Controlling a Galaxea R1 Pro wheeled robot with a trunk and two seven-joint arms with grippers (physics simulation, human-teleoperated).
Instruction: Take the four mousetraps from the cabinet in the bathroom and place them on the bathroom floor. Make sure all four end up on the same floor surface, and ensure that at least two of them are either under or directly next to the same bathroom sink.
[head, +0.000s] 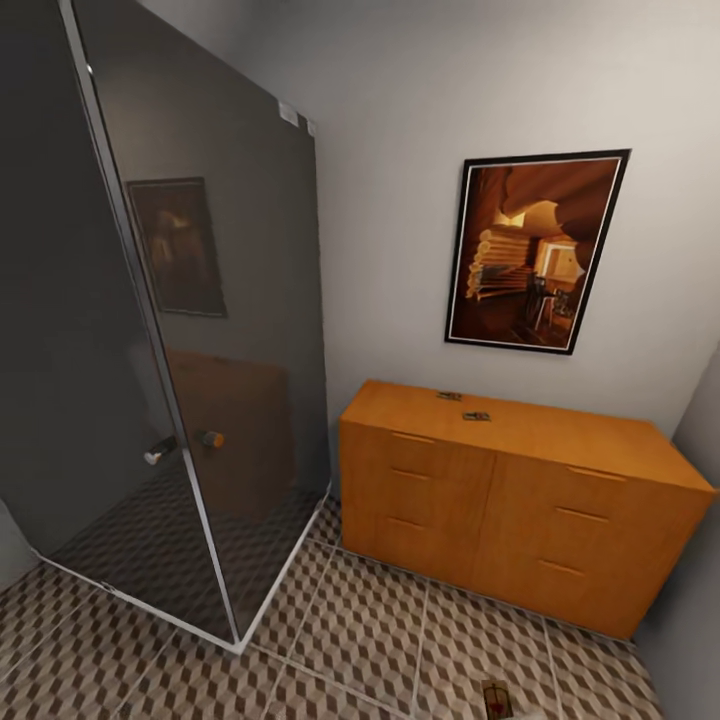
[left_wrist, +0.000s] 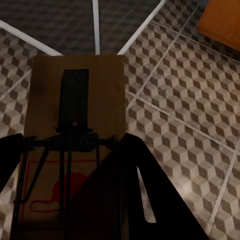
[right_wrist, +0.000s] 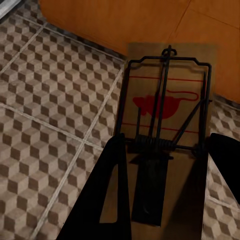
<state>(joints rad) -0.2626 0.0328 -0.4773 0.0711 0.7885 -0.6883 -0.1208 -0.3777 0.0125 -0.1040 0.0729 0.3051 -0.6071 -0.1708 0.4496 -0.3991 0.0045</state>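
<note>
Left gripper (left_wrist: 70, 200) clamps a mousetrap (left_wrist: 75, 115) above the tiled floor (left_wrist: 190, 100); right gripper (right_wrist: 165, 195) clamps another trap (right_wrist: 167, 95) near the cabinet (right_wrist: 125, 20). Two more traps (head: 449, 396) (head: 476, 416) lie on the cabinet top (head: 560, 430), beside the shower (head: 150, 330).

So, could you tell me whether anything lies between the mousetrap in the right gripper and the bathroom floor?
Nothing visible does. The right gripper holds the mousetrap between its fingers over the bathroom floor, whose tiles look bare there; the cabinet stands just beyond the trap, not under it.
</note>
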